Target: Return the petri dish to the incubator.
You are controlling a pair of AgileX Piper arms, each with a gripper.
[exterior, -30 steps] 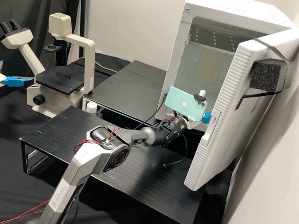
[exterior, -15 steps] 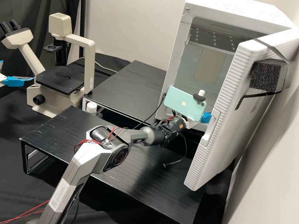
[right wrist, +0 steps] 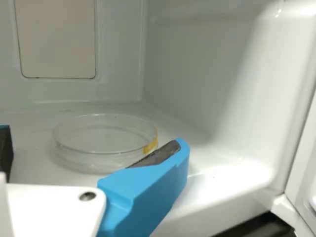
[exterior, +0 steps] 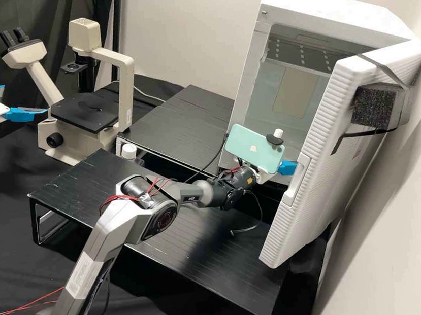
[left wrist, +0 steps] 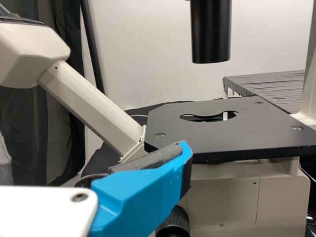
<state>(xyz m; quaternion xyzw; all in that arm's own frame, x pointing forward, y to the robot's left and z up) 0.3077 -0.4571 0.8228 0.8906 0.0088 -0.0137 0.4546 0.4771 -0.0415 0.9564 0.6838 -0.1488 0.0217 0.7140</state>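
Observation:
In the high view my right gripper (exterior: 287, 167) is at the incubator's (exterior: 325, 8) opening, between the open door and the cavity. The clear petri dish (right wrist: 101, 143), with a yellow mark on its rim, rests flat on the white incubator floor (right wrist: 168, 173) in the right wrist view. My right gripper (right wrist: 94, 140) stands open there, its fingers apart in front of the dish. At the high view's left edge, my left gripper (exterior: 24, 100) is open beside the microscope. In the left wrist view, my left gripper (left wrist: 94, 148) is before the microscope stage (left wrist: 222, 133).
The incubator door (exterior: 319, 164) stands wide open, with a foam block (exterior: 373, 107) strapped to it. A white-capped bottle (exterior: 129, 151) stands between two black platforms (exterior: 181, 125). The microscope (exterior: 87, 109) is at the back left.
My right gripper has drawn back a little from the incubator, leftward in the high view, with its arm following. The left gripper has kept still.

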